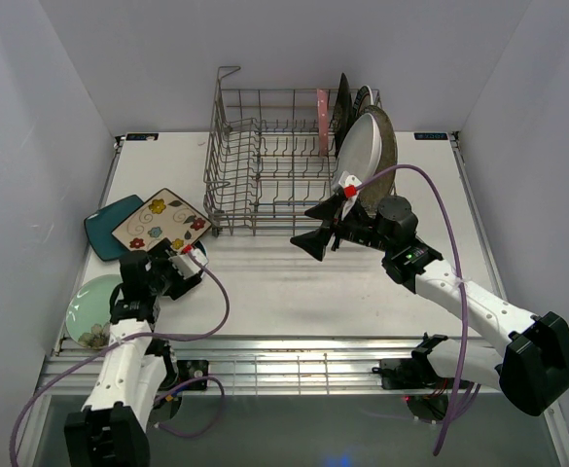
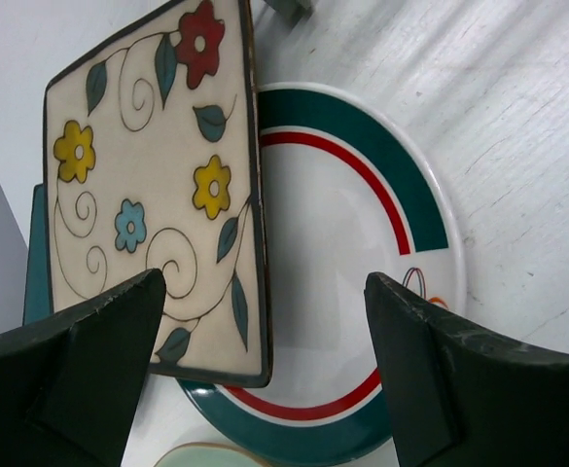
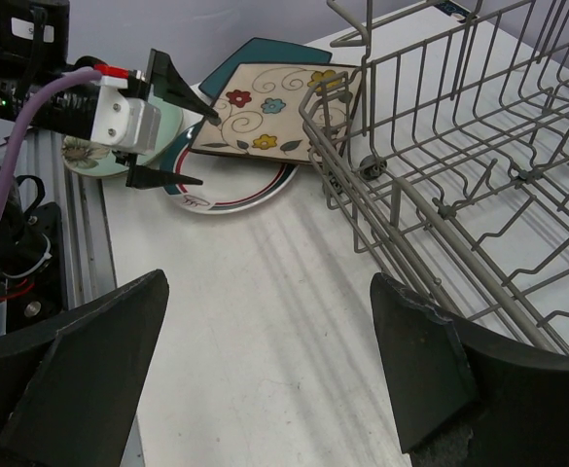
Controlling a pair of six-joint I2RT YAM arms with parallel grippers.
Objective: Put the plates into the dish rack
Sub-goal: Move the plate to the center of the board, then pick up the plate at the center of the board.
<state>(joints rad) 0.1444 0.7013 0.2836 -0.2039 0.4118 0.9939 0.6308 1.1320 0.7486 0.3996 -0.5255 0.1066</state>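
Top external: left end effector (image 1: 189, 261) hangs spread by floral plate (image 1: 160, 219).

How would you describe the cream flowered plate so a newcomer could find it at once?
Find the grey wire dish rack, then look left of its near corner. There the cream square plate lies flat atop a teal square plate and a teal-and-red-rimmed round plate. Only it bears red, yellow and blue flowers.
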